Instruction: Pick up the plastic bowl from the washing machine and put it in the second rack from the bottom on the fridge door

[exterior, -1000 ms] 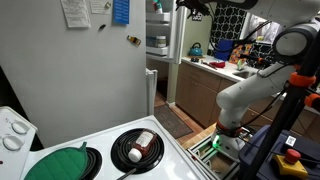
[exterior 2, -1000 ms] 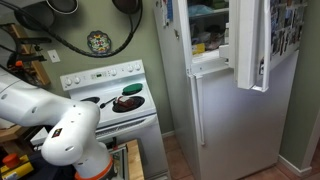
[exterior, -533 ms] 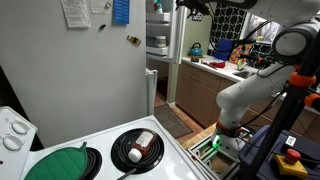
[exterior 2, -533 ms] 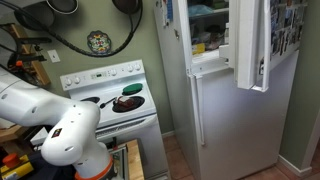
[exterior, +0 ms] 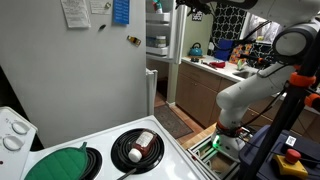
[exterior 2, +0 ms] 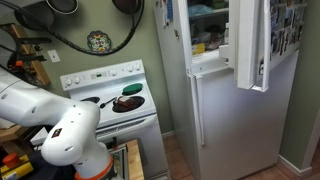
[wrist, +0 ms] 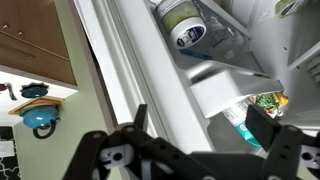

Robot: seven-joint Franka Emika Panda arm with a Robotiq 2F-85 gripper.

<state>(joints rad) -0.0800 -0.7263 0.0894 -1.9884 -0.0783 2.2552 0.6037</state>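
- The plastic bowl (exterior: 141,145) lies in the black dish (exterior: 122,155) on the stove (exterior: 180,160), in the same place as half a second ago.
- A green disc (exterior: 58,163) lies beside the dish.
- The fingers (wrist: 108,158) are spread wide, holding nothing, up at the fridge shelves (wrist: 205,90), unchanged.

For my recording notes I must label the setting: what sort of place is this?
Probably a home kitchen: a fridge with its door open, a white appliance with knobs, and a cluttered wooden counter.
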